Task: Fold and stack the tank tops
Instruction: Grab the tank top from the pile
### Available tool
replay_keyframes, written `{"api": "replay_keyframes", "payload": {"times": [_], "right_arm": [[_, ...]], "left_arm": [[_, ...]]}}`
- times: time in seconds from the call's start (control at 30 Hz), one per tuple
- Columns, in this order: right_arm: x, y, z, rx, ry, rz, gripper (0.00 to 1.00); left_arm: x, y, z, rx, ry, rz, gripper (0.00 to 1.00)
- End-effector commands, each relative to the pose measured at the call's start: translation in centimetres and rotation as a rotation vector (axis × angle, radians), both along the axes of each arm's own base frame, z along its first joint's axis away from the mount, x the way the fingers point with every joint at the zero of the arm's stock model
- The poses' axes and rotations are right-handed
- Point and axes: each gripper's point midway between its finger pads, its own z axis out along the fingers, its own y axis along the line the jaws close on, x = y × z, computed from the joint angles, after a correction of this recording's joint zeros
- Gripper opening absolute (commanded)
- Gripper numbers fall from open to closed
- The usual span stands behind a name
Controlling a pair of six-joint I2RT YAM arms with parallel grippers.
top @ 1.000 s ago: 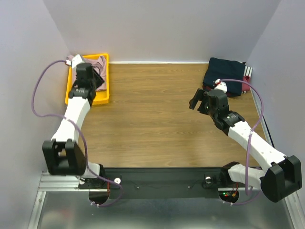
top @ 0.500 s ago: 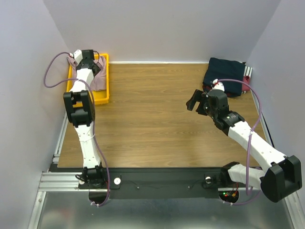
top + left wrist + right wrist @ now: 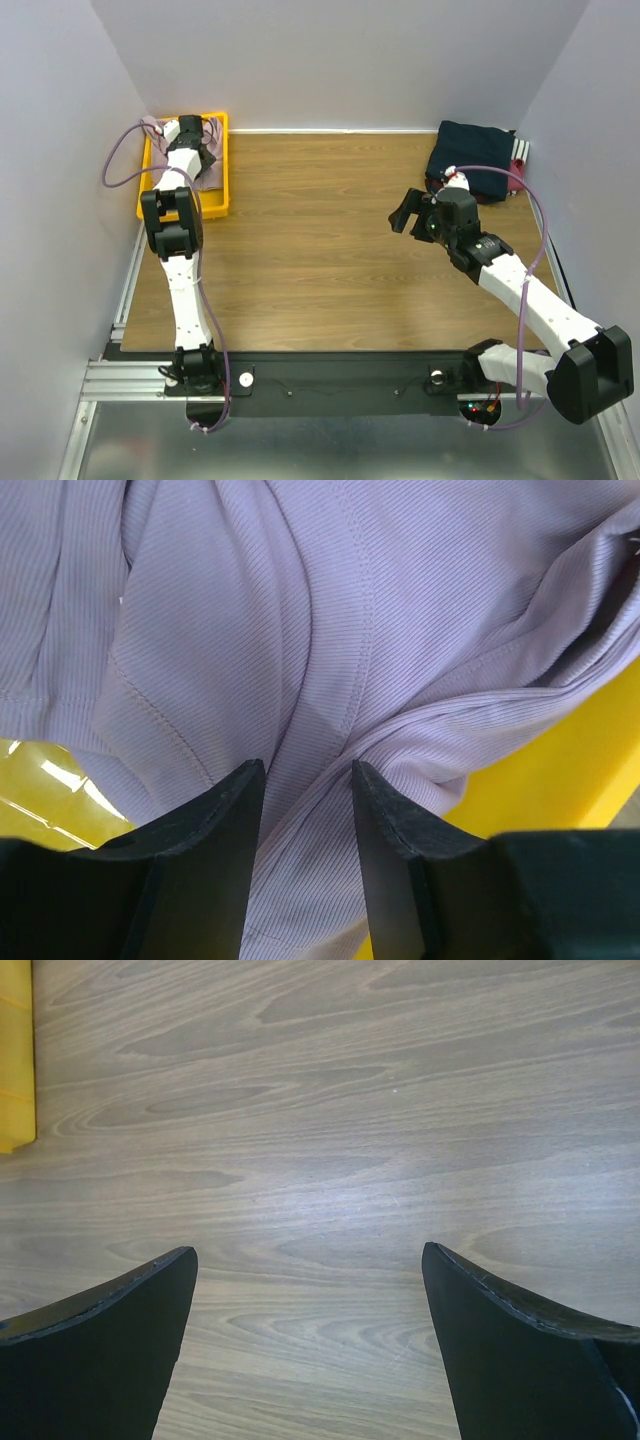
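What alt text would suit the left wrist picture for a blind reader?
The left gripper, jaws apart, straddles a fold of a crumpled dusty pink tank top filling the view. A yellow tray shows beneath it at lower right.

Tank top (image 3: 300, 630): dusty pink with a lilac cast, finely ribbed. Tray (image 3: 560, 780): plain bright yellow. Folded tank top (image 3: 475, 155): dark navy, unpatterned; table (image 3: 320, 250): brown wood grain.

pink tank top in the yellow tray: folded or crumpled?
Crumpled. The pink tank top lies bunched in the yellow tray, loose creases running several ways in the left wrist view.
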Motion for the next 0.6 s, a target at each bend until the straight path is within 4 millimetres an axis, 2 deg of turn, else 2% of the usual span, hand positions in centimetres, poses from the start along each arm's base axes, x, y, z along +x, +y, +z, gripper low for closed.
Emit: {"api": "replay_keyframes", "payload": {"times": [0.0, 0.07, 0.1, 0.17, 0.2, 0.27, 0.37, 0.5, 0.57], "right_arm": [[0.4, 0.5, 2.3, 0.036, -0.070, 0.013, 1.00], [0.3, 0.5, 2.3, 0.036, -0.068, 0.016, 1.00], [0.4, 0.5, 2.4, 0.038, -0.071, 0.016, 1.00], [0.4, 0.6, 2.4, 0.038, -0.070, 0.017, 1.00], [0.4, 0.6, 2.3, 0.037, -0.068, 0.017, 1.00], [0.4, 0.6, 2.3, 0.037, -0.067, 0.021, 1.00], [0.4, 0.7, 2.4, 0.038, -0.069, 0.021, 1.00], [0.5, 0.7, 2.3, 0.035, -0.066, 0.023, 1.00], [0.6, 0.8, 2.2, 0.034, -0.063, 0.025, 1.00]], "left_arm": [[0.0, 0.3, 0.0, -0.021, -0.011, 0.023, 0.44], [0.1, 0.0, 0.1, -0.028, -0.020, 0.012, 0.37], [0.3, 0.0, 0.4, -0.028, -0.031, 0.010, 0.30], [0.4, 0.0, 0.8, -0.026, -0.038, 0.009, 0.24], [0.6, 0.1, 1.3, -0.020, -0.047, 0.004, 0.13], [0.7, 0.2, 1.9, -0.015, -0.055, 0.003, 0.00], [1.3, 0.2, 4.5, -0.004, -0.108, -0.013, 0.00], [1.5, 0.0, 10.5, 0.011, -0.226, -0.025, 0.00], [1.4, -0.1, 11.3, 0.008, -0.240, -0.033, 0.00]]}}
